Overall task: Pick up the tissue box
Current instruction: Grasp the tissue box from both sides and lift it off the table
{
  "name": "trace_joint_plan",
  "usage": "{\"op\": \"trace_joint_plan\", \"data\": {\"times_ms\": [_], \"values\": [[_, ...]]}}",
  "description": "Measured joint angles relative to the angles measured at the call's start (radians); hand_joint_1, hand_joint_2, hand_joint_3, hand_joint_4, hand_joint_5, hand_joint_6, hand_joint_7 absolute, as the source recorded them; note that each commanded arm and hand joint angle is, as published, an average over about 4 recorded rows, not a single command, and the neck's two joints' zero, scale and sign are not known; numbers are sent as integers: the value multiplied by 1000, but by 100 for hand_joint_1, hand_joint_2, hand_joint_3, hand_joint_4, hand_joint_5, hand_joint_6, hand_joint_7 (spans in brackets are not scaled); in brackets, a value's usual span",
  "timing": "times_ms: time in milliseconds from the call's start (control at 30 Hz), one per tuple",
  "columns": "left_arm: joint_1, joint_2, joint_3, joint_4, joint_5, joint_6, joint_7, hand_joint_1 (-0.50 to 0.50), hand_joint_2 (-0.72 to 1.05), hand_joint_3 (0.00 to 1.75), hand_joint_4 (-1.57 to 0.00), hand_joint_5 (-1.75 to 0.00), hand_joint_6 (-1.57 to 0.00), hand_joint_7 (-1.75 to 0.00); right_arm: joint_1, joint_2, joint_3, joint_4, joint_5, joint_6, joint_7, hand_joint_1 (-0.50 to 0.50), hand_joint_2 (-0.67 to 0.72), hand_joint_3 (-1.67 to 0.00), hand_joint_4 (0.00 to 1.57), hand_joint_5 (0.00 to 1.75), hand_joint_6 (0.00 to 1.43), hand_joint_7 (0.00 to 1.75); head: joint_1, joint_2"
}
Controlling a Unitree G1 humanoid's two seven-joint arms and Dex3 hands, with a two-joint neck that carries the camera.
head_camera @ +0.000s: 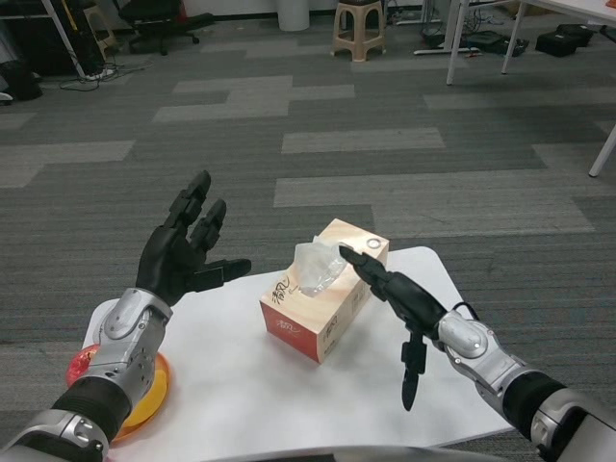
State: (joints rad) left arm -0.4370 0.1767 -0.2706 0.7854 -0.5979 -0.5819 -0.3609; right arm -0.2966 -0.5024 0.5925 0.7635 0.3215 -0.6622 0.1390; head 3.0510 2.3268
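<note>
An orange and cream tissue box [322, 300] lies on the white table [231, 395], with a clear tissue [318, 267] sticking out of its top. My left hand [186, 250] hovers to the box's left, fingers spread and holding nothing, a short gap from the box. To the box's right is my right hand [399, 303], fingers apart. One finger reaches toward the box's top right edge and another hangs down over the table. I cannot tell whether that finger touches the box.
An orange plate [144, 404] with a red object on it sits at the table's left edge, under my left forearm. Beyond the table is grey carpet, with a plastic stool [359, 29], chairs and table legs far back.
</note>
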Motion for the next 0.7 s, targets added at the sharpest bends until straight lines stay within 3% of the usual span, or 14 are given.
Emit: {"op": "trace_joint_plan", "data": {"times_ms": [700], "values": [[-1,0,-66,32,-1,0,0,50,105,9,0,0,0,0,-1,9,-190,95,-1,0,1,-46,60,-14,0,0,0,0,12,11]]}}
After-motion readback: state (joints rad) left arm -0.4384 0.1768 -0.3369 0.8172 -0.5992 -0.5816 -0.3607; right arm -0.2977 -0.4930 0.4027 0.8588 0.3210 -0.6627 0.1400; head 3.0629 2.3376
